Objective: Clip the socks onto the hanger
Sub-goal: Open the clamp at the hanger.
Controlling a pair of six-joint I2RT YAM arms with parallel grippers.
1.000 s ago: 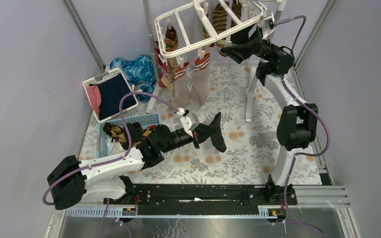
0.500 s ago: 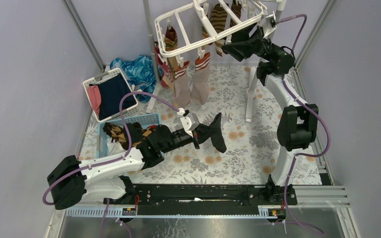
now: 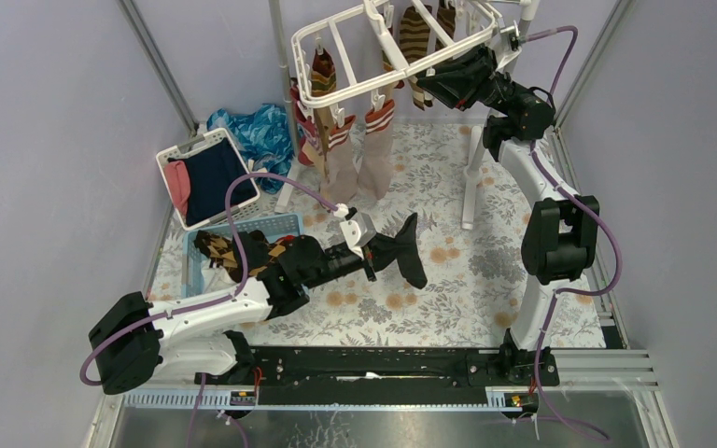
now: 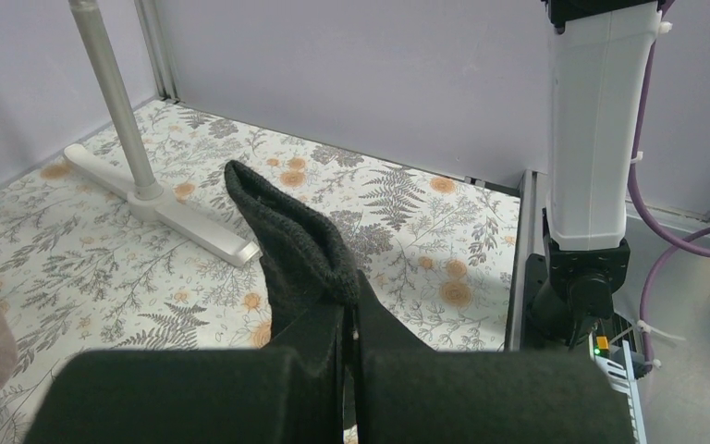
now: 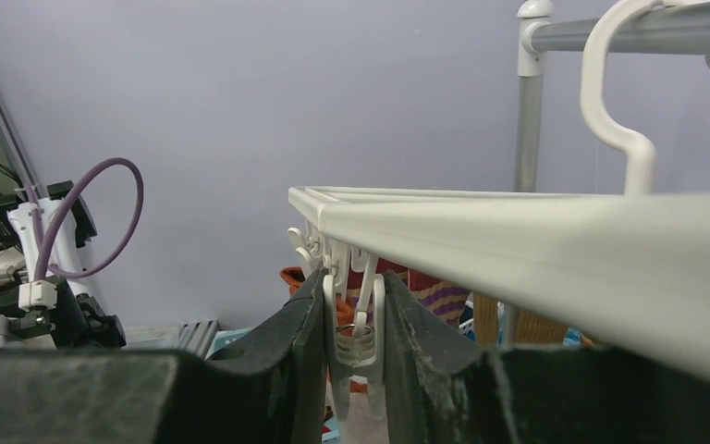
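Observation:
My left gripper [image 3: 374, 252] [image 4: 350, 303] is shut on a plain black sock [image 3: 411, 250] [image 4: 288, 236], held low over the floral mat with its cuff sticking out past the fingertips. High at the back right, my right gripper [image 3: 428, 84] [image 5: 354, 285] is shut on a white clip [image 5: 357, 335] that dangles from the near bar of the white hanger [image 3: 347, 90] [image 5: 555, 233]. Both fingers press the clip's sides. Tan socks with red-and-white cuffs [image 3: 376, 145] hang from the front clips. Striped socks [image 3: 414, 32] hang further back.
A white slotted basket [image 3: 175, 153] holding navy and pink garments stands at the left, with shiny blue cloth [image 3: 260, 131] behind it. A small blue basket [image 3: 282, 222] with more socks lies by my left arm. The stand's foot [image 3: 470, 191] crosses the mat.
My right gripper has closed from wide open onto the hanger clip and shifted slightly up. The left arm and the black sock have not moved.

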